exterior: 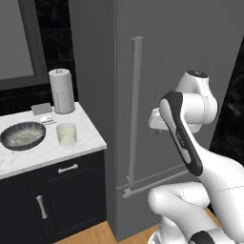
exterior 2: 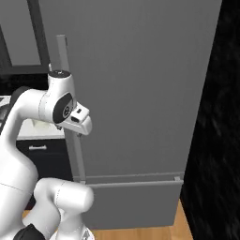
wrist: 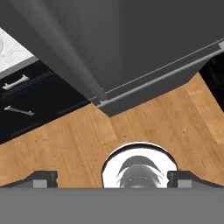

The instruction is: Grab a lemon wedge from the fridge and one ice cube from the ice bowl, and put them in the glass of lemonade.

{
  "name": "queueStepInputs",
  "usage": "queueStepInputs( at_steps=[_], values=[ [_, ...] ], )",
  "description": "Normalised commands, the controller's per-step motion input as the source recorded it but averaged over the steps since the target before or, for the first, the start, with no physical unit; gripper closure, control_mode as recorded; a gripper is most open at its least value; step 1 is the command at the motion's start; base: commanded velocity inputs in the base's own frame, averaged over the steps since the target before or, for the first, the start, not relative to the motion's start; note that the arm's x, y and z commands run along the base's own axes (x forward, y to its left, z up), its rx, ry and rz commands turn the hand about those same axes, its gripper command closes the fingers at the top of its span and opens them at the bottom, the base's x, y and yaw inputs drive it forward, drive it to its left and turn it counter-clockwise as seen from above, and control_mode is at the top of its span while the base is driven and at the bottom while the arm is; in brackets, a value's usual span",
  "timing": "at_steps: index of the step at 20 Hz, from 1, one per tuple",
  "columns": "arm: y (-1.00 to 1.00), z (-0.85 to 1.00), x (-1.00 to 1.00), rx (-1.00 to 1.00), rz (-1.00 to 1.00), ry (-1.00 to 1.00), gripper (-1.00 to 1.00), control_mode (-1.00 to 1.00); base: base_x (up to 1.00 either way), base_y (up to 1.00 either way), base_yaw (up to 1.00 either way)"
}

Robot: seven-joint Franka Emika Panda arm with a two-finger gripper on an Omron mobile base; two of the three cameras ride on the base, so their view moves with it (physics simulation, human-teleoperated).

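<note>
In the left base view, the fridge (exterior: 181,57) is seen closed, its bar handle (exterior: 135,109) beside the arm; the ice bowl (exterior: 23,135) and the glass of lemonade (exterior: 66,134) are set on the marble surface (exterior: 71,147). In the right base view, the hand is held in front of the fridge. In the hand view, the jaws are spread wide, released, above the wooden floor (wrist: 65,144).

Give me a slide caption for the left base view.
Robot arm faces the closed fridge beside a counter holding ice bowl and glass of lemonade.
</note>
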Motion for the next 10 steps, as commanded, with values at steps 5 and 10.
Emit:
queueStepInputs(
  at_steps=[5, 10],
  values=[
    [0.0, 0.0, 0.0, 0.0, 0.0, 0.0, -1.0, 1.0, -0.66, 0.09, -0.24],
    [0.0, 0.0, 0.0, 0.0, 0.0, 0.0, -1.0, 1.0, -0.14, 0.34, -0.07]
  ],
)
